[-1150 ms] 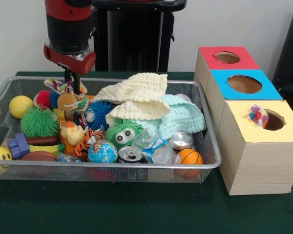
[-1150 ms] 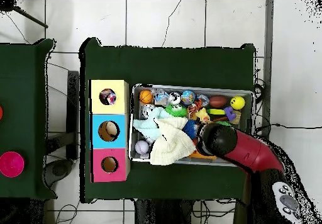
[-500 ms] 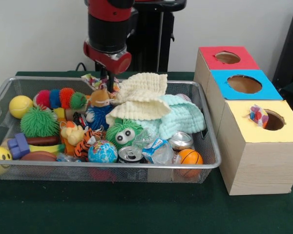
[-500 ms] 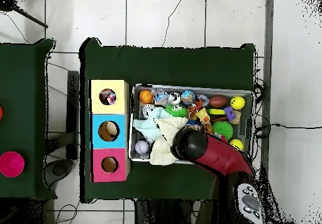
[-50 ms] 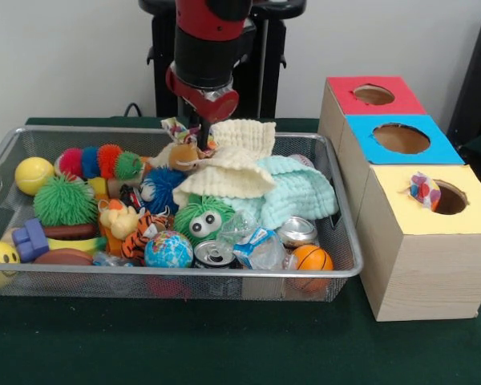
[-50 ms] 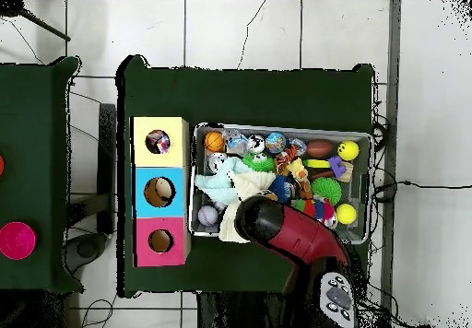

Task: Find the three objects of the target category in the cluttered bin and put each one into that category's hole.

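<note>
Your gripper (image 5: 202, 138): over the bin (image 5: 337, 241), far middle, clamped on a plush toy (image 5: 179, 154); toy's long axis roughly level, left-right; facing unclear.

My arm (image 6: 293, 237) reaches in from the bottom edge, wrist end over the cream cloth (image 6: 238, 195) at the bin's (image 6: 371, 186) near-left part. It hides my gripper, so finger state unknown. Left of the bin, three boxes touching in a column: yellow (image 6: 159, 141), blue (image 6: 159, 192), pink (image 6: 159, 241), each with a round hole. Visible in the bin: orange ball (image 6: 214, 141), globe ball (image 6: 276, 142), brown football (image 6: 319, 148), yellow smiley ball (image 6: 348, 149), green spiky ball (image 6: 326, 188).
</note>
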`<control>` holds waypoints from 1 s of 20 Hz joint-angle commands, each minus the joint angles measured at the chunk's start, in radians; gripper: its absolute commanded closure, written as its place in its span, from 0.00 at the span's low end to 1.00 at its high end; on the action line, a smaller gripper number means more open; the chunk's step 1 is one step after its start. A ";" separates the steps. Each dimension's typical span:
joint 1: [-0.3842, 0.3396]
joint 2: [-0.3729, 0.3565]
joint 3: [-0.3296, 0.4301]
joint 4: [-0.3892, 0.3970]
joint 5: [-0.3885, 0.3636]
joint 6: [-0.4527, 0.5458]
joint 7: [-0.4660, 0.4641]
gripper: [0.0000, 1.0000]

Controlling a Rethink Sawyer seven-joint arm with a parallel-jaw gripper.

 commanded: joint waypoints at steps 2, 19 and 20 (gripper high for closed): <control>0.109 0.031 -0.089 0.022 0.136 0.125 0.409 1.00; 0.317 0.028 -0.274 -0.159 0.231 0.511 0.725 1.00; 0.311 0.029 -0.268 -0.169 0.231 0.514 0.726 1.00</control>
